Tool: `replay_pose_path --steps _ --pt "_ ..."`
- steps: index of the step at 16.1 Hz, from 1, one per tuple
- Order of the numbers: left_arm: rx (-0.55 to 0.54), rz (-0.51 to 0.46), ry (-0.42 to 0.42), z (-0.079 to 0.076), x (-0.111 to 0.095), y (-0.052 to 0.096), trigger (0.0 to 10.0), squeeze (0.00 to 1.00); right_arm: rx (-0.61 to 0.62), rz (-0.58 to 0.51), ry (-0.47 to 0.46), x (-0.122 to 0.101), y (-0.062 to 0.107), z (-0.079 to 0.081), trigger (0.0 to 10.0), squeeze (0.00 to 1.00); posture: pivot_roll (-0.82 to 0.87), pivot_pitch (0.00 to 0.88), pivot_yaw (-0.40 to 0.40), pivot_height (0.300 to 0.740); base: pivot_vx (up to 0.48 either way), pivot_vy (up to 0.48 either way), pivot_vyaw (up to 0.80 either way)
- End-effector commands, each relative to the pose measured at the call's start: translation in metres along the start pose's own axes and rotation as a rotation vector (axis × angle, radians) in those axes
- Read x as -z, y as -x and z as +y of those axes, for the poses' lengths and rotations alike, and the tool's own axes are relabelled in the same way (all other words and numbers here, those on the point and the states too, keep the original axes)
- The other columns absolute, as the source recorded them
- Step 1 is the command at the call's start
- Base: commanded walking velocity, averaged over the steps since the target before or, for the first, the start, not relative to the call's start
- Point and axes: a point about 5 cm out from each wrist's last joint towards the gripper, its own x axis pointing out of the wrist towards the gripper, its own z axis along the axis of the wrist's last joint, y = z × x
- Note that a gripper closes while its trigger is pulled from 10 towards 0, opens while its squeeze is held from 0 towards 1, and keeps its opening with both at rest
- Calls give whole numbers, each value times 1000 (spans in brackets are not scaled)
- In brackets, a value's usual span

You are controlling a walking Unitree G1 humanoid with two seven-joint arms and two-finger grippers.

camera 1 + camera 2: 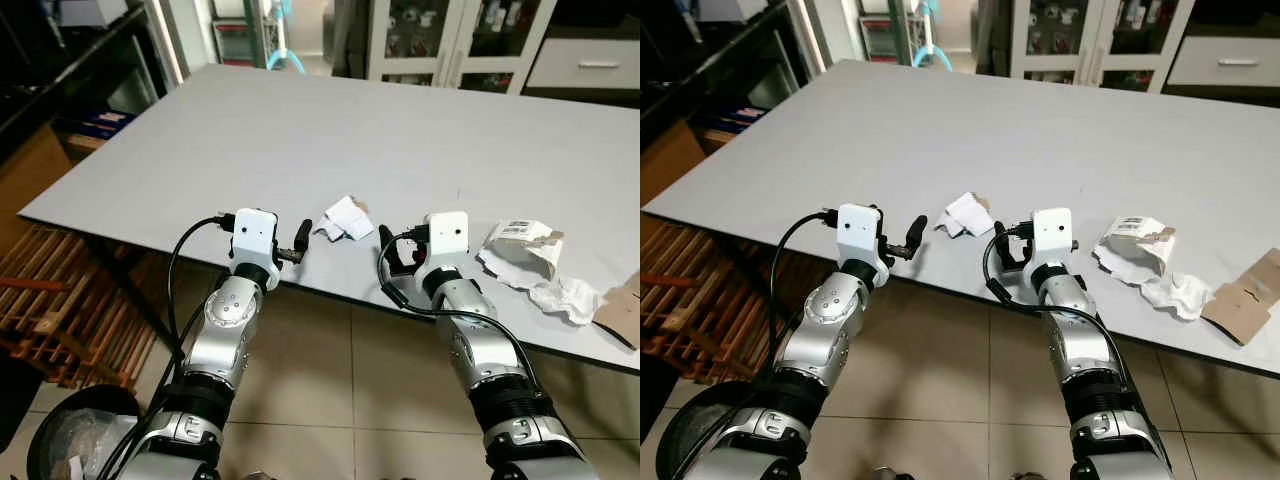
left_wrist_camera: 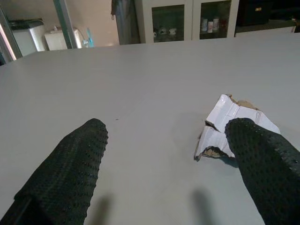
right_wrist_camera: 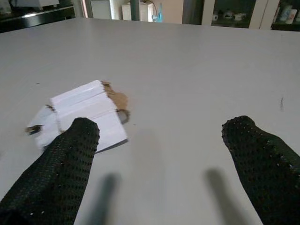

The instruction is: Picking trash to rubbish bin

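Standing at the near edge of the grey table (image 1: 300, 120), the robot has both arms raised to tabletop height. Furthest left, down on the floor, sits a dark round bin (image 1: 70, 430) with a clear bag in it. Next comes the left gripper (image 2: 164, 173), its two black fingers spread wide with nothing between them, hovering just above the table edge. Just to its right lies a small torn piece of white cardboard (image 1: 345, 218), folded and ragged, with brown paper showing along the ripped edges; it rests flat near the table's front edge, between the two arms. The right gripper (image 3: 154, 164) is likewise wide open and empty, just beside that scrap. Further right lie a crumpled white packet (image 1: 520, 250) with a printed label, a wad of white paper (image 1: 562, 297) touching it, and a brown cardboard piece (image 1: 622, 310) at the near edge.
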Motion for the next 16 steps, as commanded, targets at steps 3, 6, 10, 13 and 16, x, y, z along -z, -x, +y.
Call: replay_pose_path --steps 3,6,10,13,16 --pt "-3 -3 -15 3 -1 0 10000 0 -15 -6 3 -4 -1 3 10000 0 -60 51 52 740 0 0 0" --pt "-7 9 -16 3 0 0 10000 0 -20 -4 3 -3 -1 4 10000 0 -57 56 51 740 87 0 0" --pt "-6 14 -22 2 1 0 10000 0 -22 -4 2 -4 -1 4 10000 0 -59 58 51 740 350 0 0" --pt "-6 10 -22 2 0 -1 10000 0 -20 -4 1 -3 -1 4 10000 0 -57 59 52 740 329 0 0" --pt "-2 -11 -21 2 -2 0 10000 0 -19 -5 2 -4 -1 4 10000 0 -56 60 52 740 0 0 0"
